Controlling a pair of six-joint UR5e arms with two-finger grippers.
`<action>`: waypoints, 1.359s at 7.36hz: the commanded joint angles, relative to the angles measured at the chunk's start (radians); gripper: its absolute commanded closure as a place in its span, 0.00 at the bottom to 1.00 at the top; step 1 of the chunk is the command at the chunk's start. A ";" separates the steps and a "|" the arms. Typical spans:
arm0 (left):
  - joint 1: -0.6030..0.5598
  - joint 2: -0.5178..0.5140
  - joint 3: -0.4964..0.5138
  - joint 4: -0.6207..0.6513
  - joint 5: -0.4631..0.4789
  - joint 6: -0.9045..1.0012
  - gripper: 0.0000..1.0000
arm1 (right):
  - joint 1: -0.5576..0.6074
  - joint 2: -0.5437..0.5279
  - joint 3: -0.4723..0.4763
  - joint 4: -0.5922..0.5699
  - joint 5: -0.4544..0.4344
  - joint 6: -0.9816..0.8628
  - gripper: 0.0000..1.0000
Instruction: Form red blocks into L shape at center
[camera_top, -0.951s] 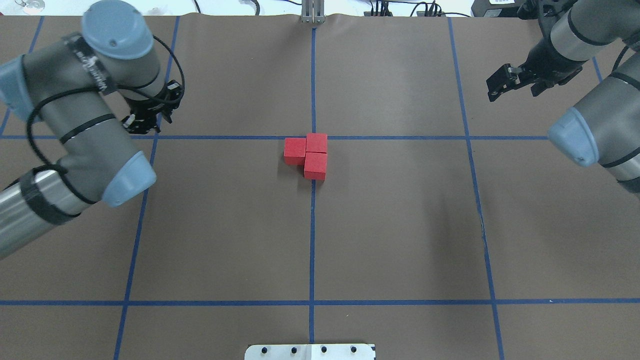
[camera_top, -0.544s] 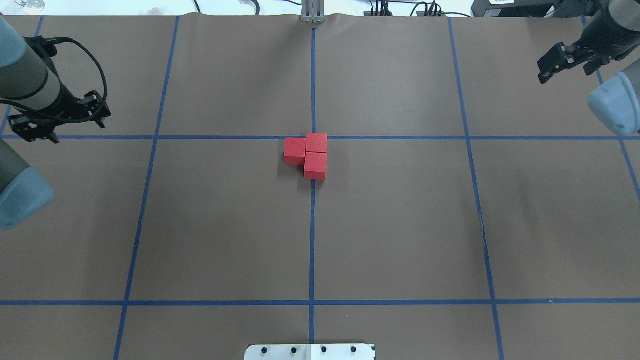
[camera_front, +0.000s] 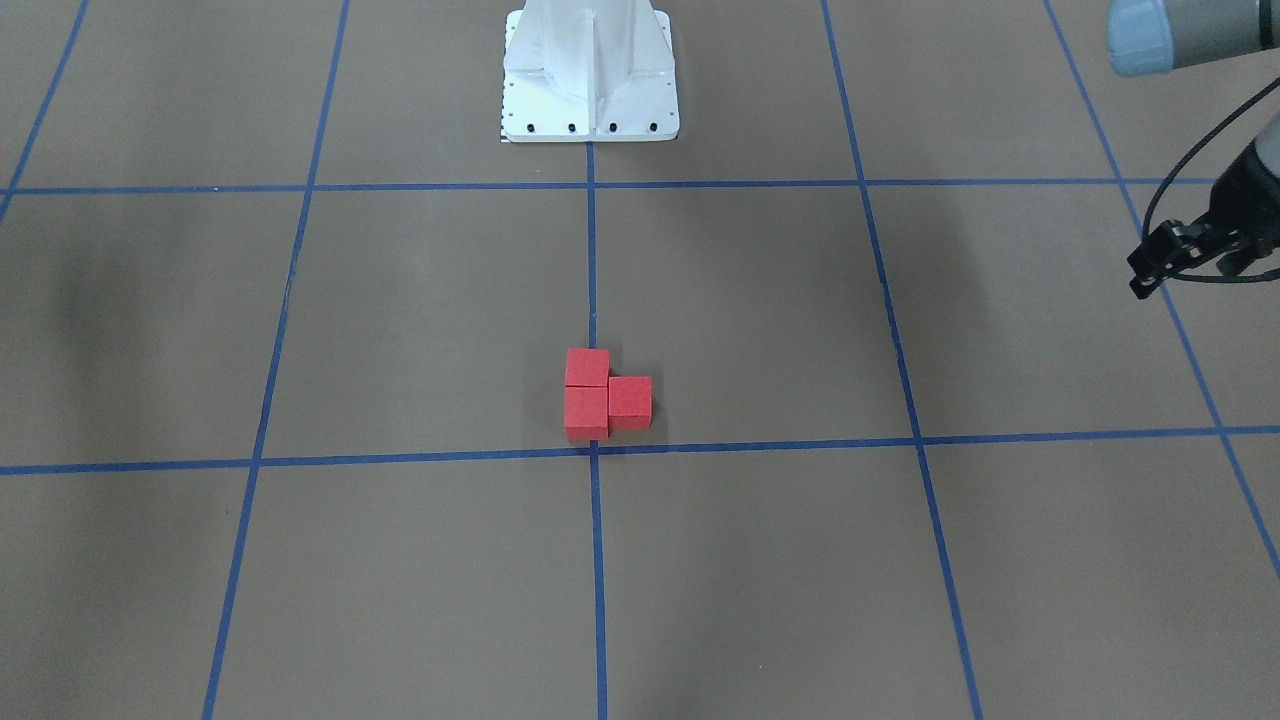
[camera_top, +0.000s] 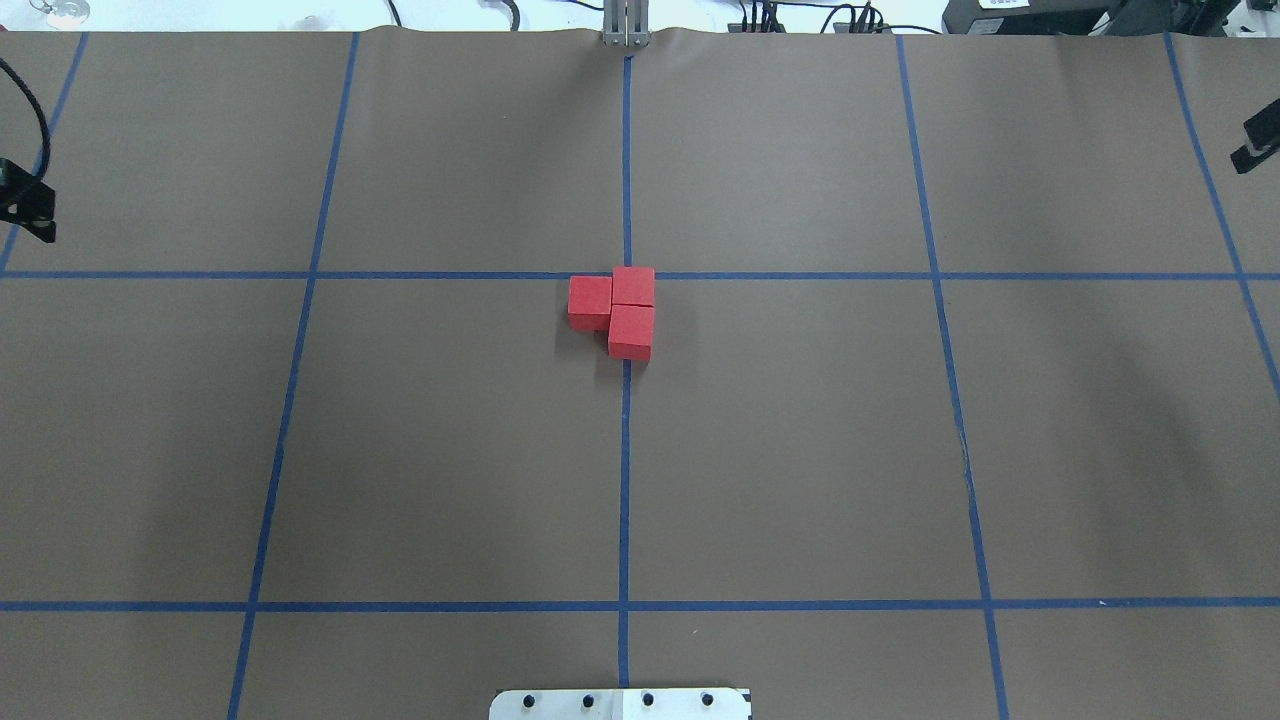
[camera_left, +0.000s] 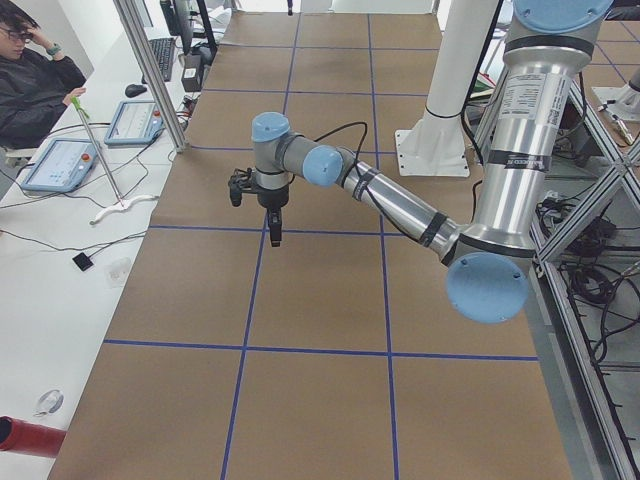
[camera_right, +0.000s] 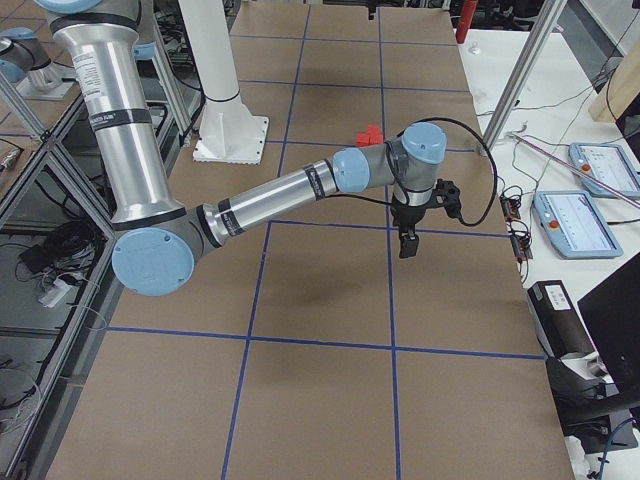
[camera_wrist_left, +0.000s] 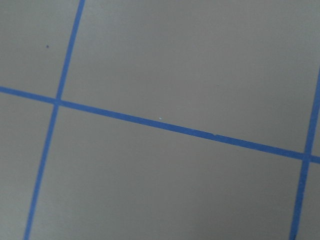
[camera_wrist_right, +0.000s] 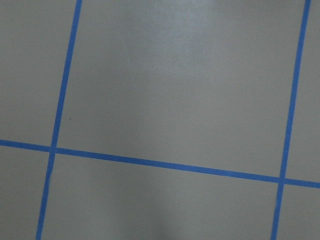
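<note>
Table (camera_top: 800, 450) w/ brown paper cover. Left-end view: person (camera_left: 30, 70) seated at 10 o'clock, keyboard (camera_left: 163, 58) & mouse (camera_left: 135, 90) at 11, pendant pair (camera_left: 132, 122) at 9–10, red cylinder (camera_left: 25, 438) at 8. Right-end view: second pendant pair (camera_right: 604, 168) at 3, dark monitor (camera_right: 612, 320) at 4.

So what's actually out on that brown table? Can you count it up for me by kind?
red blocks: 3
robot arms: 2 (left arm, right arm)
white robot base: 1
Total: 6
</note>
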 joint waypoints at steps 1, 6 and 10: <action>-0.172 0.066 0.031 -0.013 -0.071 0.234 0.00 | 0.062 -0.053 0.001 -0.006 0.003 -0.082 0.01; -0.209 0.176 0.054 -0.120 -0.123 0.234 0.00 | 0.090 -0.181 -0.006 0.046 0.003 -0.073 0.01; -0.293 0.321 0.048 -0.119 -0.137 0.596 0.00 | 0.090 -0.241 0.002 0.058 0.006 -0.074 0.01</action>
